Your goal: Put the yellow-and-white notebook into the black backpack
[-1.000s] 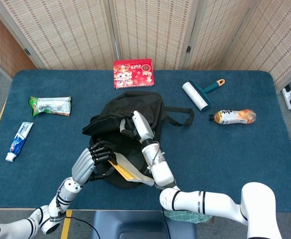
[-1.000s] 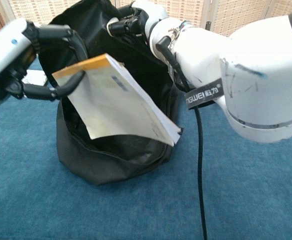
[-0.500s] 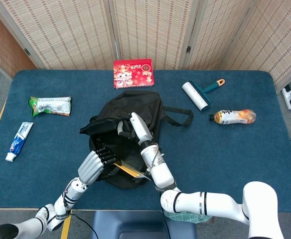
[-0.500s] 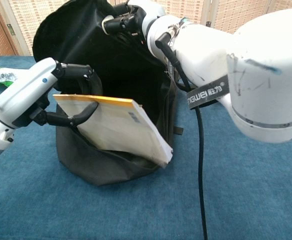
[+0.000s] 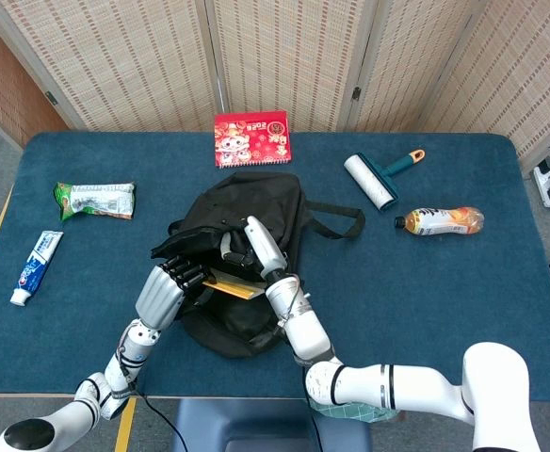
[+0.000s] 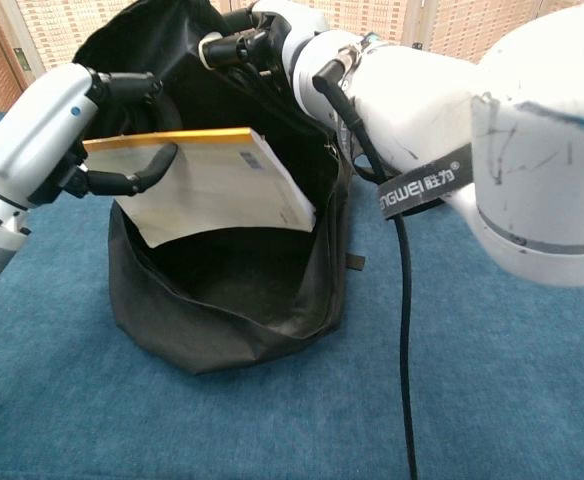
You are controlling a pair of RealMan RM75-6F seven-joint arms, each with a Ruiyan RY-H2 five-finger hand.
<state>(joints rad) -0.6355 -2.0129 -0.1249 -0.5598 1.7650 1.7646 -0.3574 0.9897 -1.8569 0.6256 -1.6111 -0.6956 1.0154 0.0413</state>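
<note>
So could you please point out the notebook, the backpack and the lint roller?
notebook (image 6: 217, 185), chest view, on its white cover.
backpack (image 6: 232, 320), chest view, on its lower front wall.
lint roller (image 5: 370, 182), head view, on its white roll.

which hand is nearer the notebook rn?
Left. The left hand grips the yellow-and-white notebook by its yellow edge, over the black backpack opening. The right hand is apart from it, holding the backpack's upper rim open.

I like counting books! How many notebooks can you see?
2. The yellow-and-white notebook is held by the left hand over the open black backpack. A red notebook lies on the table's far edge.
</note>
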